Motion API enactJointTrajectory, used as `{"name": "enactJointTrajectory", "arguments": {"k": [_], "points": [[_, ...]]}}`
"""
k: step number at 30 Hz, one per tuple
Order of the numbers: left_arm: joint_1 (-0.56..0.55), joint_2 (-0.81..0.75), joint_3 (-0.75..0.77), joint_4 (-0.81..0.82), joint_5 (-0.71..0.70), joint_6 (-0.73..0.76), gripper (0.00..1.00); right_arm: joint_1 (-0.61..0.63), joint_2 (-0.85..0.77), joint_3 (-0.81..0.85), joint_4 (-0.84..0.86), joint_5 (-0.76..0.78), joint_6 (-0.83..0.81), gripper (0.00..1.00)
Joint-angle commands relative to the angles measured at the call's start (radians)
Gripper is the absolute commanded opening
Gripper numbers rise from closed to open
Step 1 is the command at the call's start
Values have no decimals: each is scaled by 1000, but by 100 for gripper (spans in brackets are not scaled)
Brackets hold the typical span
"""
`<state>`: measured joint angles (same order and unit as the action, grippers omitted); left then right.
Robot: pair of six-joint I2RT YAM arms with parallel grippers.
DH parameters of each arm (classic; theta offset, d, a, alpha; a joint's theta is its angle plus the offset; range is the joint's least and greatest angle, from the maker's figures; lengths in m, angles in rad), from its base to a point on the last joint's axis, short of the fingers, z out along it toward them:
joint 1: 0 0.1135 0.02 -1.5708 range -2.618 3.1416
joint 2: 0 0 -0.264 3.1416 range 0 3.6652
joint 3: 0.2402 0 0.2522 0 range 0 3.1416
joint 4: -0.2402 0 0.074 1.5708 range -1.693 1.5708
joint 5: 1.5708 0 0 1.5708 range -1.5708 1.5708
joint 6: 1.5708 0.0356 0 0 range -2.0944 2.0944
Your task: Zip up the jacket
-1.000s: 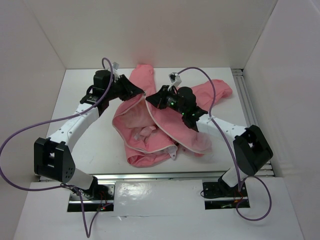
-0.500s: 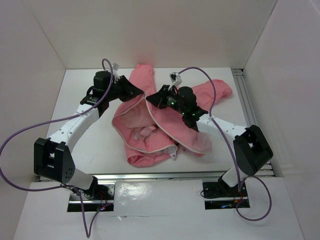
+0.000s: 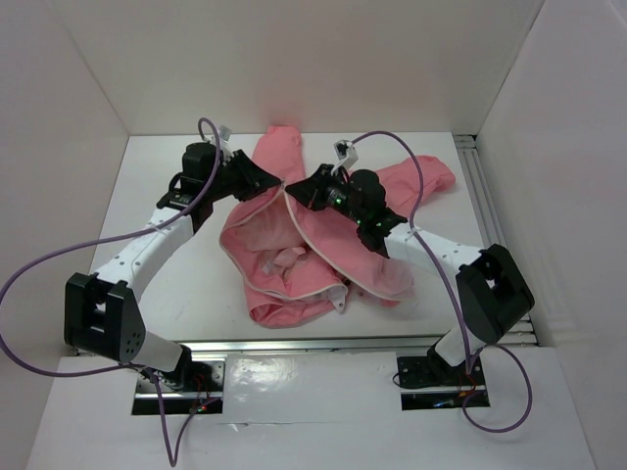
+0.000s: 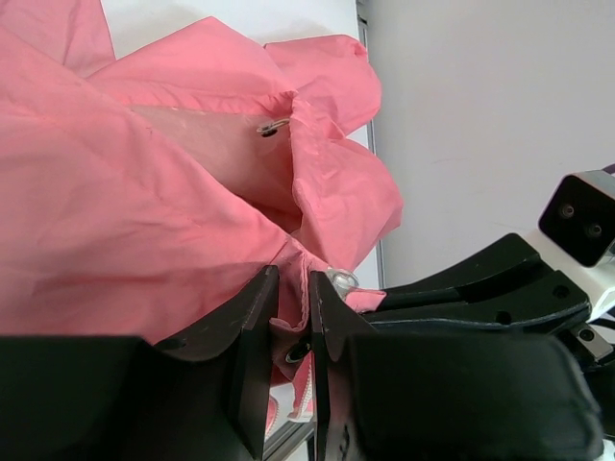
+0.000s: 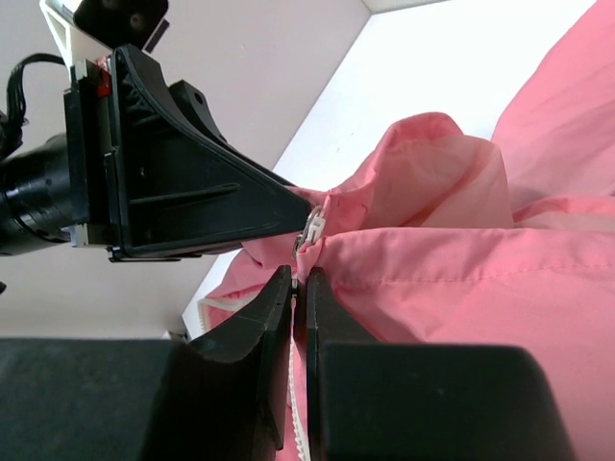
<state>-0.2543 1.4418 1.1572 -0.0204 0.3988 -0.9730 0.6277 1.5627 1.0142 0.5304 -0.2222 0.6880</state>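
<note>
The salmon-pink jacket (image 3: 294, 264) lies open and crumpled mid-table, showing paler lining and white zipper edging (image 3: 235, 266). Both grippers meet at its far front edge. My left gripper (image 3: 280, 183) (image 4: 293, 288) is shut on a fold of the jacket's zipper edge, with pink fabric pinched between its fingers. A metal slider (image 4: 340, 279) sits just past its fingertips. My right gripper (image 3: 294, 190) (image 5: 299, 285) is shut on the other zipper edge, the white teeth running down between its jaws. The slider (image 5: 313, 229) sits just above them, touching the left gripper's fingers (image 5: 192, 206).
White walls close in the table on three sides. A metal rail (image 3: 482, 196) runs along the right edge and another (image 3: 323, 345) along the front by the arm bases. Purple cables (image 3: 39, 274) loop off both arms. One sleeve (image 3: 431, 176) stretches to the far right.
Both arms have shifted only very slightly near the zipper's end. Both grips on the jacket are unchanged.
</note>
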Motion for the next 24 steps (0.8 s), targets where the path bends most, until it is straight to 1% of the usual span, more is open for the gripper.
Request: {"name": "enactJointTrajectory", "arguments": {"k": [1,5,11,18,24], "points": [[-5,-47,-11,56,14,-9,0,-6,7,4,137,27,15,2],[-14,-66,-31,65,-5,-32,0,-6,7,-6,137,60,15,0],[-25,-86,-44,74,-35,-50,0,4,-3,-16,137,132,5,0],[-43,-77,-44,74,-35,-59,0,4,-12,-34,155,202,16,0],[-43,-77,-54,83,-46,-59,0,4,-21,-43,187,202,25,0]]}}
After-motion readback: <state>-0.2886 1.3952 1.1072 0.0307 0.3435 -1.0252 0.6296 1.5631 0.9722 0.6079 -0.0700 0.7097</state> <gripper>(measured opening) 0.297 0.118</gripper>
